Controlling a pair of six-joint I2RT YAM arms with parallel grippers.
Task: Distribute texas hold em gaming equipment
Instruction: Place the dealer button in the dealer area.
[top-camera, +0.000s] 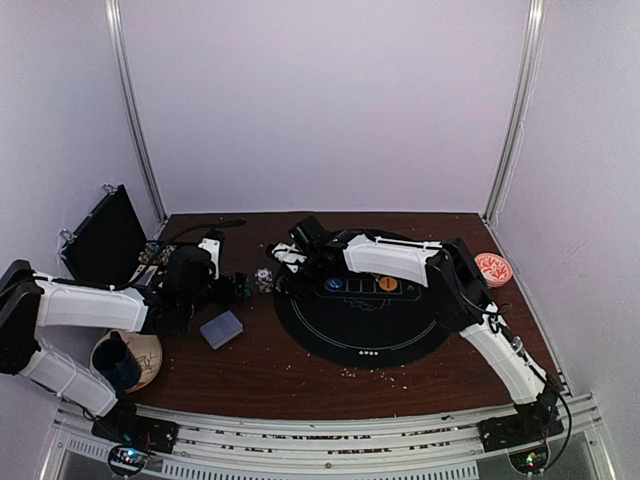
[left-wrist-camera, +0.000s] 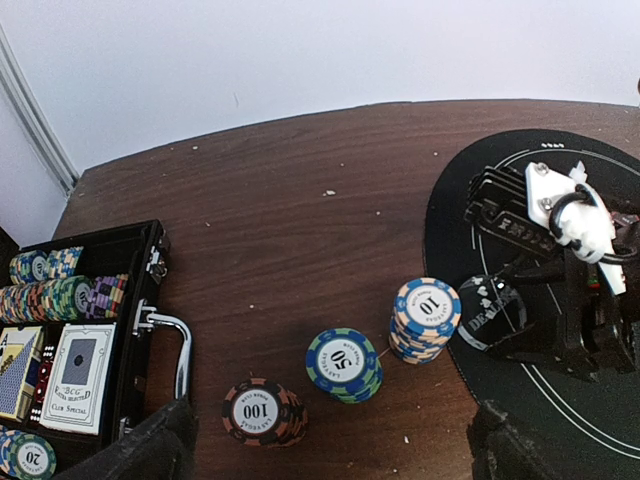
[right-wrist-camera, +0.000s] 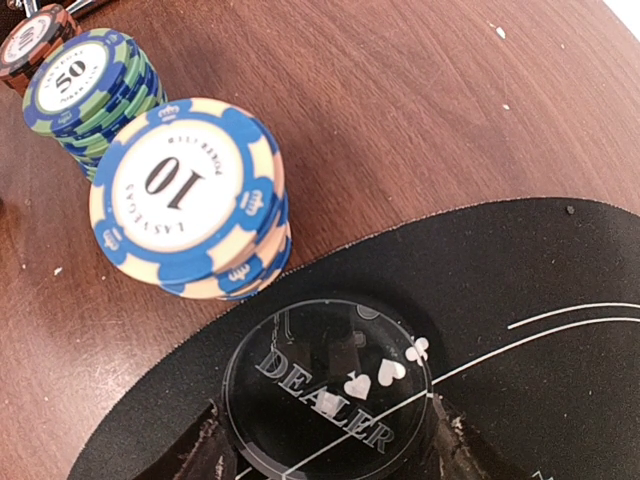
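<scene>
Three chip stacks stand in a row on the wood beside the mat: a dark "100" stack (left-wrist-camera: 262, 412), a blue-green "50" stack (left-wrist-camera: 343, 364) and a blue-cream "10" stack (left-wrist-camera: 426, 318). My left gripper (left-wrist-camera: 330, 455) hangs open above them, its fingers wide apart and touching none. A clear round "DEALER" button (right-wrist-camera: 330, 390) lies on the black mat's (right-wrist-camera: 520, 270) left edge, next to the "10" stack (right-wrist-camera: 190, 200). My right gripper (right-wrist-camera: 328, 450) has a finger pressed against each side of the button. A grey-blue card deck (top-camera: 221, 328) lies near the left arm.
An open black case (left-wrist-camera: 90, 300) with more chips and cards sits at the far left. Blue (top-camera: 334, 285) and orange (top-camera: 387, 284) discs rest on the mat (top-camera: 365, 335). A red-and-white bowl (top-camera: 493, 267) stands at the right edge. A plate with a dark cup (top-camera: 122, 360) is front left.
</scene>
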